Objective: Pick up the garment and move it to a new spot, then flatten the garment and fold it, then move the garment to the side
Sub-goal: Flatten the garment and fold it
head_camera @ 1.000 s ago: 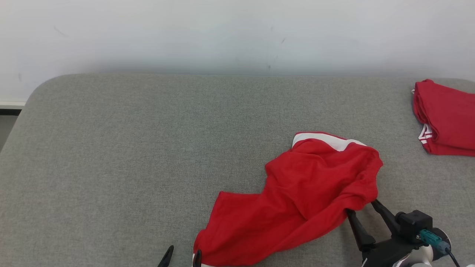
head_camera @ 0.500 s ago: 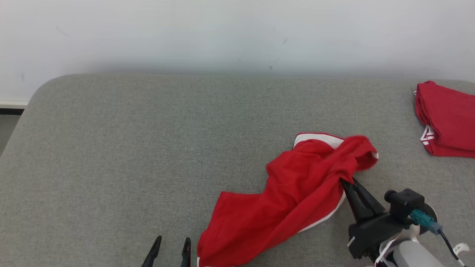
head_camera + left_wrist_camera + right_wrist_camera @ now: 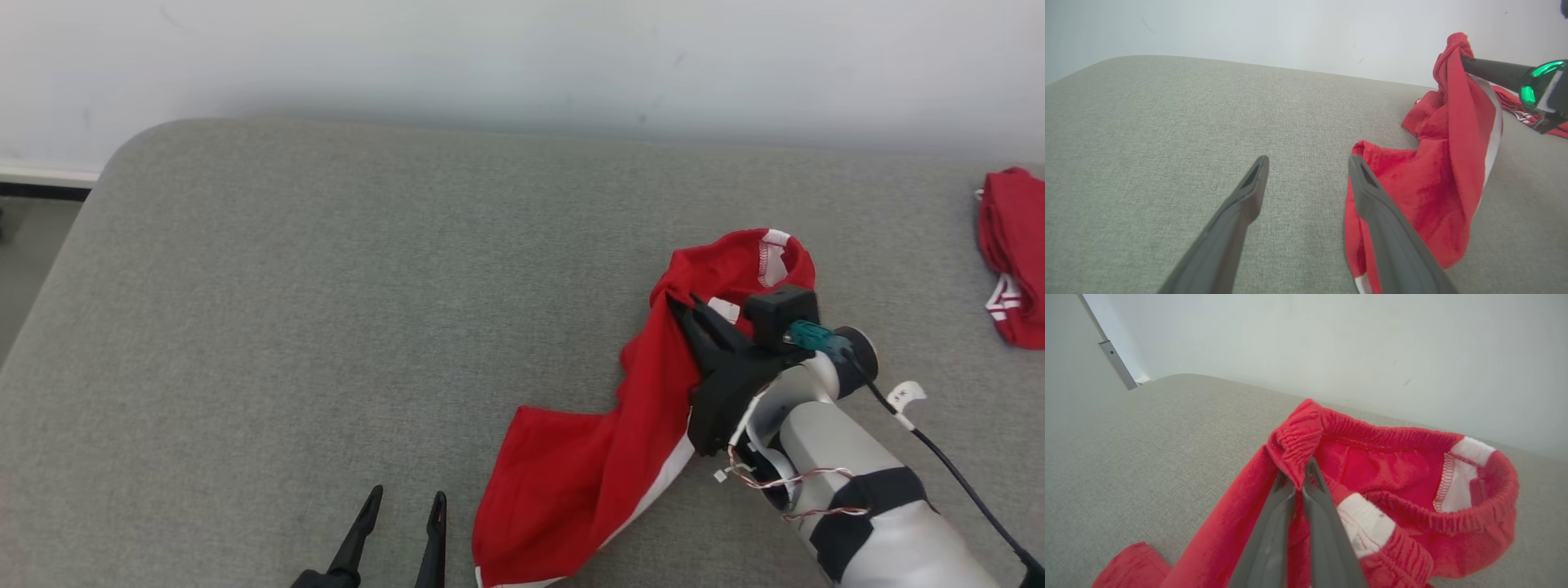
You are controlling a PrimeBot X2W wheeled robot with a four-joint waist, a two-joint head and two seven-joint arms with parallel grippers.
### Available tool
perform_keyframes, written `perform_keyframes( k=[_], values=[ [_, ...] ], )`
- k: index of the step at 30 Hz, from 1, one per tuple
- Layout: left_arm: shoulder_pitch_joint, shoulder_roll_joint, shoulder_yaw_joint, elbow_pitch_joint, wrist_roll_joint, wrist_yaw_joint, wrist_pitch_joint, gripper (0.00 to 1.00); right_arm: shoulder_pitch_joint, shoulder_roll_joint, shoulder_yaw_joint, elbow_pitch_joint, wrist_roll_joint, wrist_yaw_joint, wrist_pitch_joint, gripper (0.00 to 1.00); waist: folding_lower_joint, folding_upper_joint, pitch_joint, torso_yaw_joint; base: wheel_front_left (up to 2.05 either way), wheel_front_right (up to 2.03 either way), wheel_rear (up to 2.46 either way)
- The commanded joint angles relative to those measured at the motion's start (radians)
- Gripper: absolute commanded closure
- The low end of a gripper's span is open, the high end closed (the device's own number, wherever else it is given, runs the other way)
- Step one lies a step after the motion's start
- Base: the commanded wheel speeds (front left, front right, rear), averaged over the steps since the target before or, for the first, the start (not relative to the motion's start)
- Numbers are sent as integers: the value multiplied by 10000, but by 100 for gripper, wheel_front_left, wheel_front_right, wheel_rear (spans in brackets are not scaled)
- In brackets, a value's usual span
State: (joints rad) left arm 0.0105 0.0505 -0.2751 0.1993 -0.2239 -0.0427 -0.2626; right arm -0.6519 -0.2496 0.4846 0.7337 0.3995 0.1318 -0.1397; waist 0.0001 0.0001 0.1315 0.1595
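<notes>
Head view, read from its left: the left gripper [image 3: 407, 495] hovers low over the grey padded surface [image 3: 286, 286]. Its two dark fingers are spread apart and hold nothing, just beside the near corner of the garment [image 3: 571, 474]. The garment, red shorts with white side stripes, sits right of centre on the surface. Its leg end lies on the padding, while its elastic waistband is up off it. The right gripper [image 3: 676, 300] has its fingers pinched together on a bunched fold of that waistband. Further right, at the picture's edge, a second red garment [image 3: 1012, 245] lies folded, well apart.

The cloth looks light, thin and limp. It will probably sag and drag rather than keep a shape, and from a single pinch it may twist into a rope. The ribbed waistband is probably the firmest hold. For flattening, a second hold on the waistband's far side, or on the free leg hem near the left gripper, would likely spread it.
</notes>
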Motion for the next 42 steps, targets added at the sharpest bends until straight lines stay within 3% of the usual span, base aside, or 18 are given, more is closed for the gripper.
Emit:
perform_keyframes(
  k=[1, 3, 4, 9, 13, 21, 24, 34, 42],
  values=[
    [-125, -3, -71, 17, -57, 62, -29, 0, -150, 135, 102, 276, -43, -29, 21, 100, -1, -1, 150, 267, 0, 0, 0],
    [-178, 0, -205, 28, -125, 96, -29, 0, -428, 267, 306, 974, 62, -29, -20, 23, -1, -1, 164, 374, 0, 0, 0],
    [-169, -2, -261, 40, -147, 131, -29, 0, -543, 315, 383, 1241, 134, -29, -121, 0, -1, -1, 160, 406, 0, 0, 0],
    [-32, -2, -266, 23, -233, 257, -29, 0, -799, 264, 874, 1847, 439, -29, -778, 0, -1, -1, 54, 308, 0, 0, 0],
    [147, -2, -129, 43, -167, 251, -29, 0, -747, -57, 1366, 1570, 913, -29, -1039, 0, -1, -1, -116, 53, 0, 0, 0],
    [362, -1, -32, 114, 22, 80, -29, 0, -491, -1671, 2279, 28, 1919, -29, -1179, 0, -1, -1, -191, -368, 0, 0, 0],
    [488, 1, -123, 364, 177, -112, -29, 0, -611, -2006, 2480, -154, 2062, -29, -1066, 0, -1, -1, -173, -405, 0, 0, 0],
    [752, -7, -697, 1542, 679, -680, -30, 0, -883, -2363, 3456, -275, 2606, -29, -331, 0, -1, -1, -262, -257, 0, 0, 0],
    [484, -3, -1360, 1930, 333, -798, -29, 0, -1116, -2674, 4284, -105, 3073, -29, 113, 0, -1, -1, -256, -66, 0, 0, 0]
  ],
)
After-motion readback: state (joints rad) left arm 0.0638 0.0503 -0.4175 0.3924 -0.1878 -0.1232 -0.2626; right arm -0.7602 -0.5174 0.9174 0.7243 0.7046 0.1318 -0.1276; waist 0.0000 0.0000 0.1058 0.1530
